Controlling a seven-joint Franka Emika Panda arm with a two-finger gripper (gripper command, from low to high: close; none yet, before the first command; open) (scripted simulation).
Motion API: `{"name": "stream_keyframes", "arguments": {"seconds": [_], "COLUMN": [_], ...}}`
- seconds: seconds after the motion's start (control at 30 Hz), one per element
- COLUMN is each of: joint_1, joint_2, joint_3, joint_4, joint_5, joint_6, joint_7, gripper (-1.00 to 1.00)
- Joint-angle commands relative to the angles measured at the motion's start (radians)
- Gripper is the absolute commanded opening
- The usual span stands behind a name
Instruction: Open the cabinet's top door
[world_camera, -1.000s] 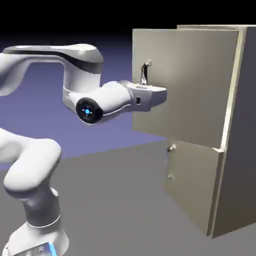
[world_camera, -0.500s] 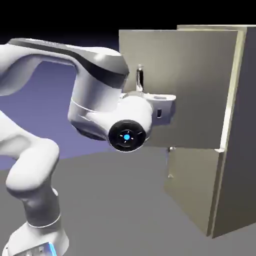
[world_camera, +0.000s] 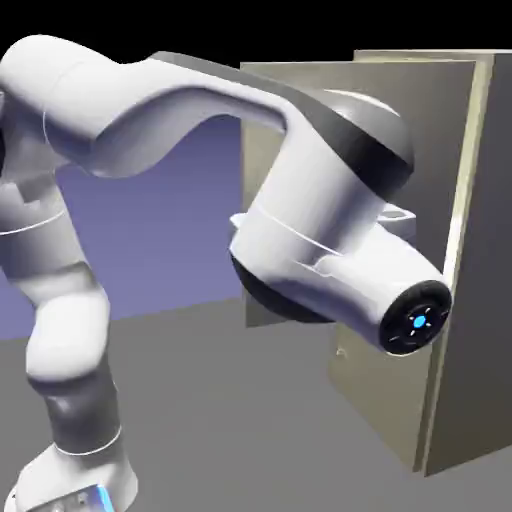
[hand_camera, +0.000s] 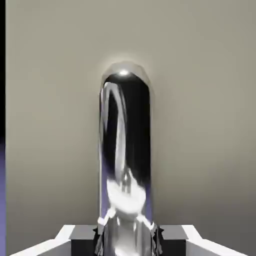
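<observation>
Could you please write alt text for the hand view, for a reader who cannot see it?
A shiny metal handle fills the middle of the picture, gripped at the bottom edge between the gripper's two grey fingertips. Behind it, the flat beige top door covers nearly the whole frame, with a thin violet strip down the left edge.

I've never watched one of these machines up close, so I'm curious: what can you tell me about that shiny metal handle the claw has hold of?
The handle is a slim, rounded bar of polished, mirror-like metal, fixed to the beige top door. In the hand view it runs up from between the fingertips to a domed end. The gripper is shut on it, one dark fingertip pressing each side. The door stands swung partly out from the cabinet. In the exterior view the arm hides the handle.
</observation>
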Motion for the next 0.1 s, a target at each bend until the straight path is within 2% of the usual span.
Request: {"name": "stream_keyframes", "arguments": {"seconds": [0.0, 0.03, 0.07], "joint_1": [-0.005, -0.009, -0.009], "joint_2": [0.037, 0.062, 0.062], "joint_3": [-0.007, -0.012, -0.012], "joint_4": [0.03, 0.051, 0.051], "joint_5": [0.002, 0.003, 0.003], "joint_6": [-0.036, -0.062, -0.062], "joint_7": [-0.019, -0.033, -0.033], "gripper": [-1.0, -1.0, 1.0]}}
